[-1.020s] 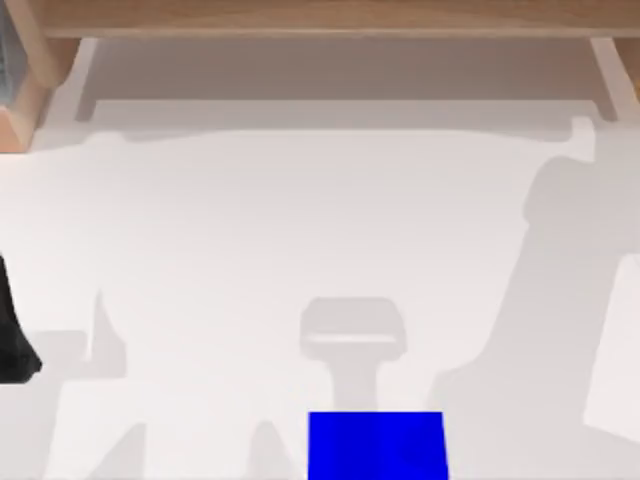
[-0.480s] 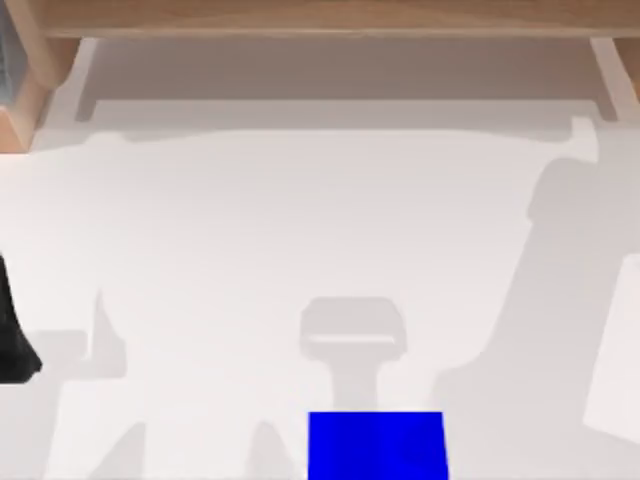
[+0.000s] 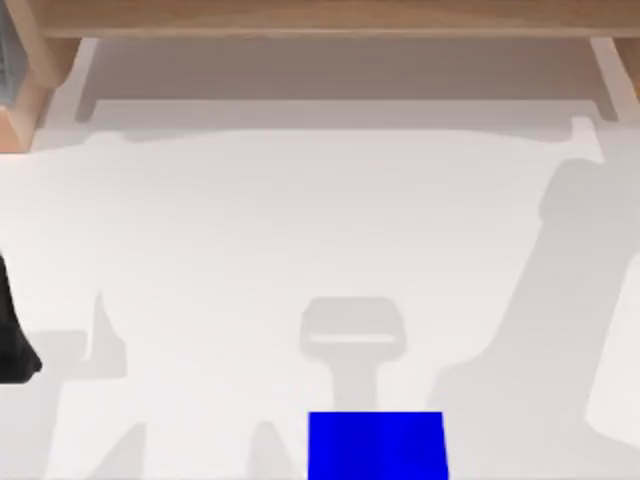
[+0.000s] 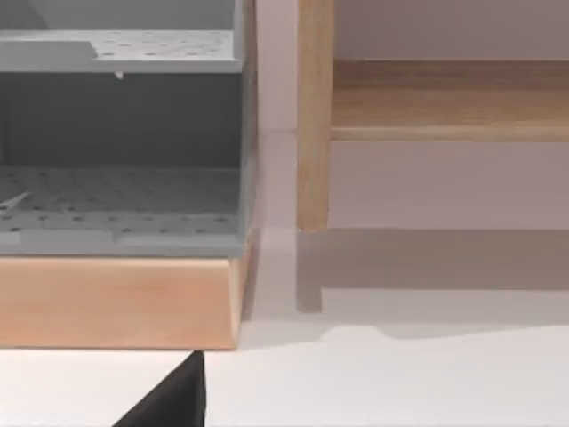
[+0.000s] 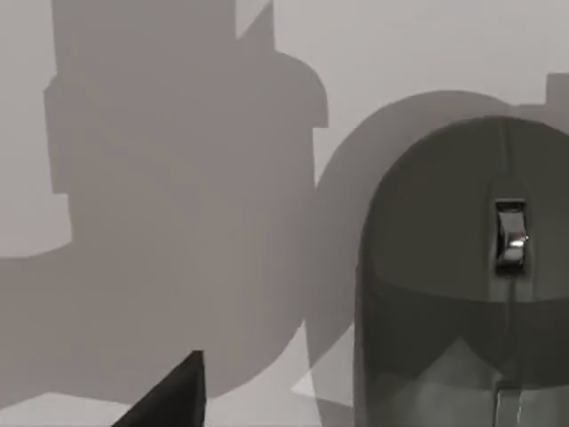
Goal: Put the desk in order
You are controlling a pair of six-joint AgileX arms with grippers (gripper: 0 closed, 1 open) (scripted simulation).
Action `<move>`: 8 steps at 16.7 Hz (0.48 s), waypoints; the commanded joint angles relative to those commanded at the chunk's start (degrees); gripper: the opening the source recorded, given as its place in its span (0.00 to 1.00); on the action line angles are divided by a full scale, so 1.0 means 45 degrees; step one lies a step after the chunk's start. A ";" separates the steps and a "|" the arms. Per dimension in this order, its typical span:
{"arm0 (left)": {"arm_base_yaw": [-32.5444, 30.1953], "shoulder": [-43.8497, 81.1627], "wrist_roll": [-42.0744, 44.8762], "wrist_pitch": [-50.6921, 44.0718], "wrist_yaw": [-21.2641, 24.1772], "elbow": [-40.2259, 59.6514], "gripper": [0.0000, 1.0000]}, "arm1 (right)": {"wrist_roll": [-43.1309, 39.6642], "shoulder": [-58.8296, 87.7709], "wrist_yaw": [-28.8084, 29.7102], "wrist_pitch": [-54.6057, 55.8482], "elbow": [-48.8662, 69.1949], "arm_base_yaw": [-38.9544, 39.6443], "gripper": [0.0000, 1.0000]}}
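Observation:
The desk (image 3: pixel 300 220) is a wide white tabletop with a light-brown wooden shelf (image 3: pixel 320 18) along its far edge. A dark part of my left gripper (image 3: pixel 12 345) shows at the desk's left edge, and its dark tip (image 4: pixel 173 402) appears in the left wrist view, low over the white top in front of a wood-based organizer. A grey computer mouse (image 5: pixel 462 285) with a silver scroll wheel lies on the desk in the right wrist view. The dark tip of my right gripper (image 5: pixel 173 393) hangs beside the mouse, apart from it.
A small blue square pad (image 3: pixel 376 445) lies at the near edge, centre. A grey perforated organizer (image 4: pixel 120 151) on a wooden base (image 4: pixel 116 302) stands at the far left, beside a shelf leg (image 4: pixel 313 116). Arm shadows fall across the desk's middle and right.
The large shadow on the desk's right side has slid a little to the right. The left gripper and the blue pad have stayed put.

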 joint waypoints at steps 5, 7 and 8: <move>0.0000 0.0000 0.0000 0.0000 0.0000 0.0000 1.00 | 0.0009 0.0171 -0.0001 0.0363 -0.0266 -0.0003 1.00; 0.0000 0.0000 0.0000 0.0000 0.0000 0.0000 1.00 | 0.0009 0.0171 -0.0001 0.0363 -0.0266 -0.0003 1.00; 0.0000 0.0000 0.0000 0.0000 0.0000 0.0000 1.00 | 0.0009 0.0171 -0.0001 0.0363 -0.0266 -0.0003 1.00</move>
